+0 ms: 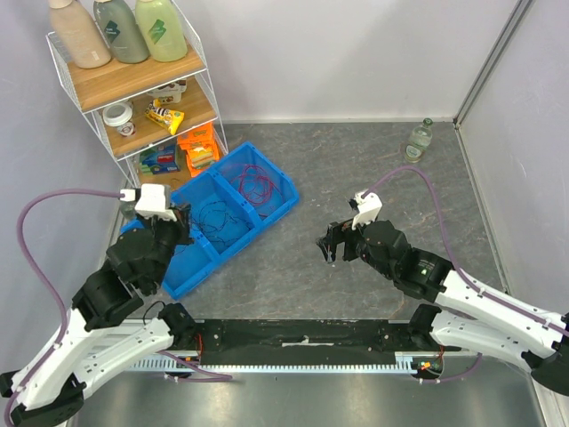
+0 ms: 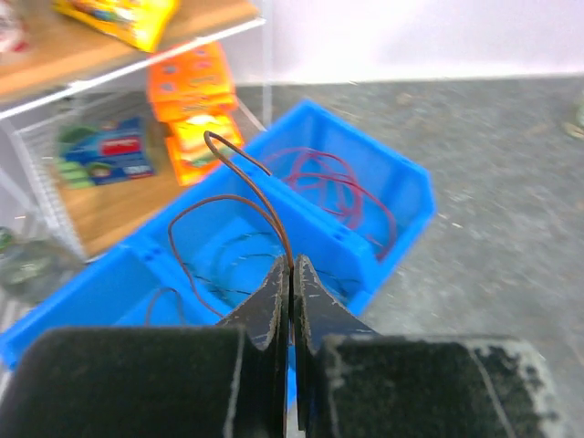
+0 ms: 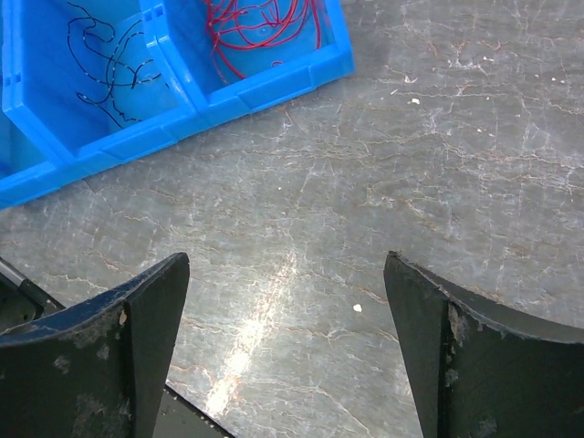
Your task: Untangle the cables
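A blue three-part bin [image 1: 271,169] lies on the grey table at the left. Its far compartment holds red and magenta cables [image 1: 258,184], also in the left wrist view [image 2: 338,182] and the right wrist view [image 3: 255,23]. The middle compartment holds thin black cables [image 1: 216,218], also in the right wrist view [image 3: 114,59]. My left gripper [image 2: 292,265] hangs over the bin's near part [image 1: 182,227], shut on a thin brown-red wire [image 2: 265,196] that loops up from the jaws. My right gripper [image 3: 287,260] is open and empty above bare table right of the bin [image 1: 329,247].
A white wire shelf rack [image 1: 133,89] with bottles and snack packs stands just behind the bin at the back left. A small bottle [image 1: 420,138] stands at the back right by the wall corner. Walls close in the back and right.
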Motion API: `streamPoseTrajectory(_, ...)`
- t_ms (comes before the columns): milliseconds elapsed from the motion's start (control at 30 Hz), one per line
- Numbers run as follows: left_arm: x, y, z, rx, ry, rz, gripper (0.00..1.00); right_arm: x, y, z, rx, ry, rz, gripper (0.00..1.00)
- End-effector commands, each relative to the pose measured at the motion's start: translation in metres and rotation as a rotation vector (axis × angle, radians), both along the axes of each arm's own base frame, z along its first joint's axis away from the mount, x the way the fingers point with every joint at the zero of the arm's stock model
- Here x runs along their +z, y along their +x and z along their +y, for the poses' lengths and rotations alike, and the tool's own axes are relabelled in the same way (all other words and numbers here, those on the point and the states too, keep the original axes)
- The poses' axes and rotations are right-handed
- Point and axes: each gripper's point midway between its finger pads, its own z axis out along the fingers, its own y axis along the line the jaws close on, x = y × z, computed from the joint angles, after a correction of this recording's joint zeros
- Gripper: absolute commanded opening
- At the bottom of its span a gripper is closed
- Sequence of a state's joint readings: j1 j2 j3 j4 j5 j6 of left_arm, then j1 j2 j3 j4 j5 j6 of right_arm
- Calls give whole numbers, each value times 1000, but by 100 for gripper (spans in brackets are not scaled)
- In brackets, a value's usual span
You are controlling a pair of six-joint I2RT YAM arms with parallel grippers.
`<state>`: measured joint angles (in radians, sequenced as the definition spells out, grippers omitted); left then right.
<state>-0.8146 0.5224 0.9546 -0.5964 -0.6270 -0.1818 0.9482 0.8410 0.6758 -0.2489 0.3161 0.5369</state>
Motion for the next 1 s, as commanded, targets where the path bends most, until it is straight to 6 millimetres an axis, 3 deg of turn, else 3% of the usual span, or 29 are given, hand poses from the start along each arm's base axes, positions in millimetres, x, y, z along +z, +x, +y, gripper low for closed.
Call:
streamPoseTrajectory(0,0,9,52,277,133,-75,2,13,4,1,-14,9,-26,95)
streamPoseTrajectory(200,-52,12,64,427,47,-54,2,11,2,1,-6,10,-20,94)
streamPoseTrajectory(500,-102,13,86,641,-109,98,2,1,-1,0,-3,5,-3,94)
streamPoseTrajectory(600,-125,23,86,643,-161,193,2,-1,-1,-1,-5,8,1,94)
streamPoseTrajectory(700,-133,29,94,665,-246,236,2,-2,-3,-2,-4,16,2,94)
streamPoseTrajectory(733,-132,31,94,655,-266,237,8,-4,-4,-4,-5,18,5,94)
streamPoseTrajectory(800,-131,34,94,655,-300,237,30,-4,-6,-6,-6,23,5,94)
streamPoseTrajectory(900,-123,32,94,664,-348,245,81,-3,-6,-9,-18,22,0,94)
streamPoseTrajectory(933,-118,31,91,649,-359,247,91,-1,-5,-11,-24,17,-6,94)
streamPoseTrajectory(967,-111,30,88,633,-379,239,93,1,-5,-14,-30,9,-12,94)
